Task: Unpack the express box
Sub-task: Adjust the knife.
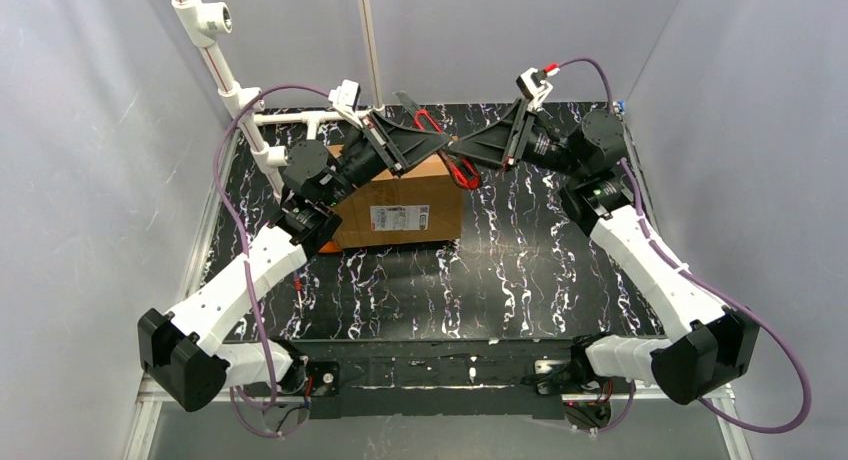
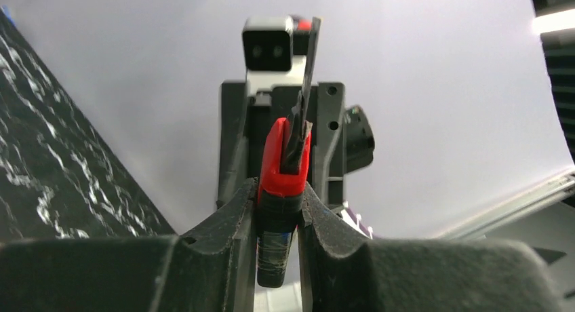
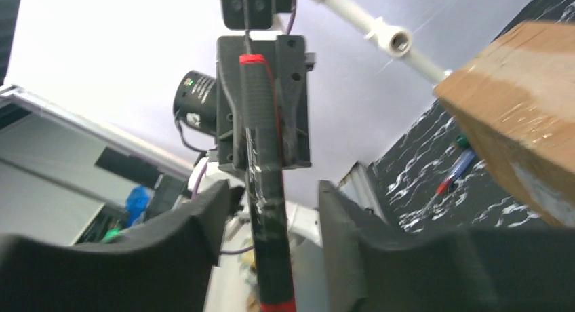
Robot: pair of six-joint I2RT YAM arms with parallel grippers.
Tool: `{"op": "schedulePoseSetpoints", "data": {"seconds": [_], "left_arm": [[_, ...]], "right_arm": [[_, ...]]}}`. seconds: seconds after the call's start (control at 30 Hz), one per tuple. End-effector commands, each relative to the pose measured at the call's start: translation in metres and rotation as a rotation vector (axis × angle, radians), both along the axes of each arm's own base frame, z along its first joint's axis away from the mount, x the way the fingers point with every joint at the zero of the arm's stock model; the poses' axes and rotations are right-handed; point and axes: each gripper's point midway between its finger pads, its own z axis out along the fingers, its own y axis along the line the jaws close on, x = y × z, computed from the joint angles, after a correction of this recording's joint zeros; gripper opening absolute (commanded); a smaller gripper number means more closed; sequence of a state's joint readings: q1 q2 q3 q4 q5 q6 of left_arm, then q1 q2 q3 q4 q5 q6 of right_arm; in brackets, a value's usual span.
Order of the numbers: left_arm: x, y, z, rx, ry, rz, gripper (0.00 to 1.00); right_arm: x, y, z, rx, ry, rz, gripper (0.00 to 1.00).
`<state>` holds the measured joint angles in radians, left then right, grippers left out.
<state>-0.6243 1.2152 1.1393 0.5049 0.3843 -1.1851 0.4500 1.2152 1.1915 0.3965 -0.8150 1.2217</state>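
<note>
1. Sitting on the left rear part of the table (image 1: 540, 280), a black top veined in white: the express box (image 1: 395, 192), brown corrugated card. Its top looks shut where it shows, and it lies below the two grippers, which meet above its rear right corner.
2. White label (image 1: 400, 218) on the box face turned toward the arm bases. It carries dark print and a small red patch, all too small to read.
3. Glossy tape (image 3: 536, 125) along a box edge, seen from the right wrist. No print shows on it.
4. Left gripper (image 2: 278, 190): fingers closed tight on the red-and-black handle of a hand tool (image 2: 283, 156), whose thin dark blade points up toward the facing gripper. No brand is legible on it.
5. Right gripper (image 3: 274, 190): jaws apart, one finger on either side of the tool's black shaft, with a gap showing on each side.
6. Small sticker (image 3: 197, 88) on the left arm's round motor housing, with green and white marks that cannot be read.
7. Pen (image 3: 455, 171), blue and red, lying on the table beyond the box.
8. White pipe frame (image 1: 228, 75) at the rear left.
</note>
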Motion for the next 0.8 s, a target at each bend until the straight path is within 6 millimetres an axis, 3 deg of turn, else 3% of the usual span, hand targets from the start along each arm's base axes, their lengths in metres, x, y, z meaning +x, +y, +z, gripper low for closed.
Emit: {"op": "schedulePoseSetpoints", "data": {"seconds": [0.0, 0.07, 0.17, 0.4, 0.67, 0.77], "left_arm": [[-0.002, 0.035, 0.064, -0.152, -0.197, 0.164, 0.0], [0.003, 0.04, 0.074, -0.189, -0.207, 0.199, 0.0], [0.013, 0.046, 0.082, -0.255, -0.193, 0.245, 0.0], [0.035, 0.062, 0.079, -0.378, -0.124, 0.354, 0.0], [0.04, 0.071, 0.079, -0.416, -0.14, 0.411, 0.0], [0.041, 0.074, 0.076, -0.428, -0.129, 0.427, 0.0]], "right_arm": [[0.017, -0.016, 0.028, 0.073, -0.036, -0.211, 0.74], [0.018, -0.013, 0.031, 0.11, -0.037, -0.245, 0.84], [0.017, -0.004, 0.035, 0.172, -0.035, -0.253, 0.87], [0.017, -0.005, 0.051, 0.327, -0.053, -0.37, 0.78], [0.019, 0.019, 0.07, 0.454, 0.008, -0.362, 0.57], [0.02, 0.03, 0.073, 0.484, 0.019, -0.359, 0.54]]}}
